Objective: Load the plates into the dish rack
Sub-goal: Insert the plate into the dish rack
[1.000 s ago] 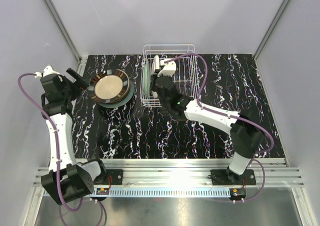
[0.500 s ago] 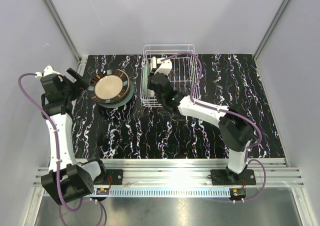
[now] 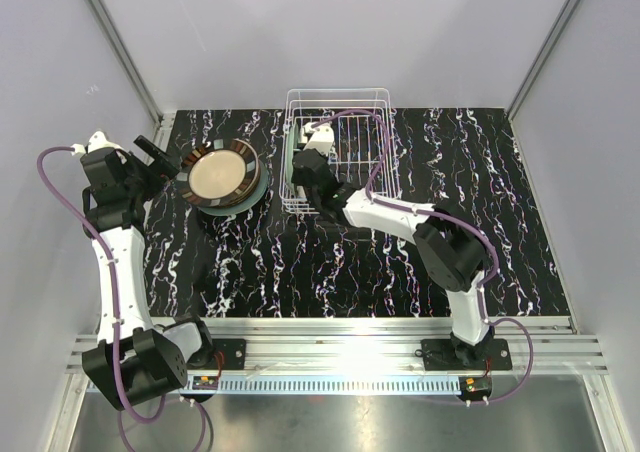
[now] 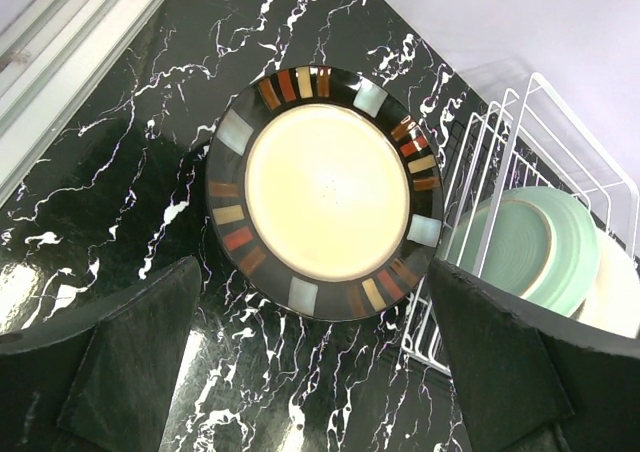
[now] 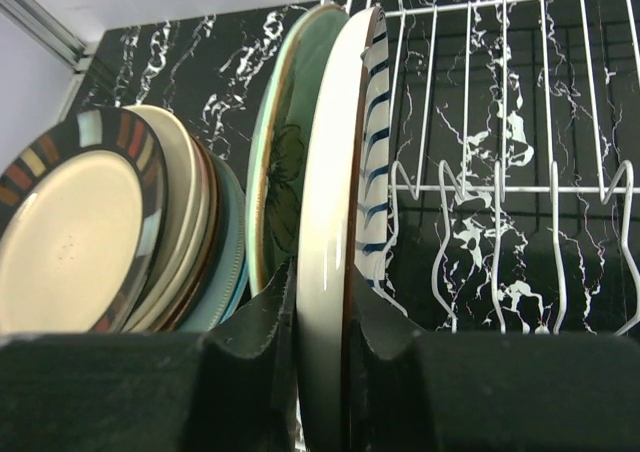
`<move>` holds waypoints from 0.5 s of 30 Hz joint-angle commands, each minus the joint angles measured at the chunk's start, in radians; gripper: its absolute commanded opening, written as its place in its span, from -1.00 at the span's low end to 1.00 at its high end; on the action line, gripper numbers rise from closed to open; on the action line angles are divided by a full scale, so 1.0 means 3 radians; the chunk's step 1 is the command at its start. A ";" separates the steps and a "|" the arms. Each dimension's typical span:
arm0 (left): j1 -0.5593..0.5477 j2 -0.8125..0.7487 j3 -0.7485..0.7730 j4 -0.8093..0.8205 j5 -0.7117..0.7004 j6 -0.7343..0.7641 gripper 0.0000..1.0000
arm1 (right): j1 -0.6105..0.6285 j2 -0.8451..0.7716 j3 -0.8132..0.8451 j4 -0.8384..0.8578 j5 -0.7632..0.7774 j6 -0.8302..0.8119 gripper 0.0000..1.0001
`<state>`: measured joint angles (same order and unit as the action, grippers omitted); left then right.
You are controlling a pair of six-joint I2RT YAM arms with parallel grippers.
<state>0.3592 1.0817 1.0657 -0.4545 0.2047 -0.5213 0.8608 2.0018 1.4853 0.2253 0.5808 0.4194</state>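
A stack of plates [image 3: 222, 175] lies flat at the back left, topped by a dark-rimmed plate with a cream centre [image 4: 325, 192]. My left gripper [image 3: 155, 158] is open and empty just left of the stack; in its wrist view the gripper [image 4: 315, 269] frames that plate. The white wire dish rack [image 3: 338, 93] stands at the back centre. A pale green plate [image 5: 280, 142] stands on edge at its left side. My right gripper [image 5: 322, 302] is shut on a cream plate with a brown rim [image 5: 325, 172], held upright in the rack beside the green one.
The rack's divider prongs and wire floor [image 5: 500, 187] to the right of the held plate hold nothing. The stack [image 5: 70, 232] lies close to the rack's left wall. A metal rail runs along the table's front edge [image 4: 70, 42].
My right gripper has lowered the cream plate into the rack, beside the pale green plate, and its arm has folded in. The left arm has not moved.
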 commanded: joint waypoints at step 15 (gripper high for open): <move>-0.0006 0.0030 0.0058 0.0165 0.0202 -0.0032 0.98 | -0.0021 -0.0051 0.0321 0.0333 -0.0166 0.0039 -0.42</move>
<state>0.3592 1.0832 1.0657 -0.4538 0.2314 -0.5247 0.8562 2.0174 1.5013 0.2035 0.5705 0.4187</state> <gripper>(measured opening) 0.988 0.273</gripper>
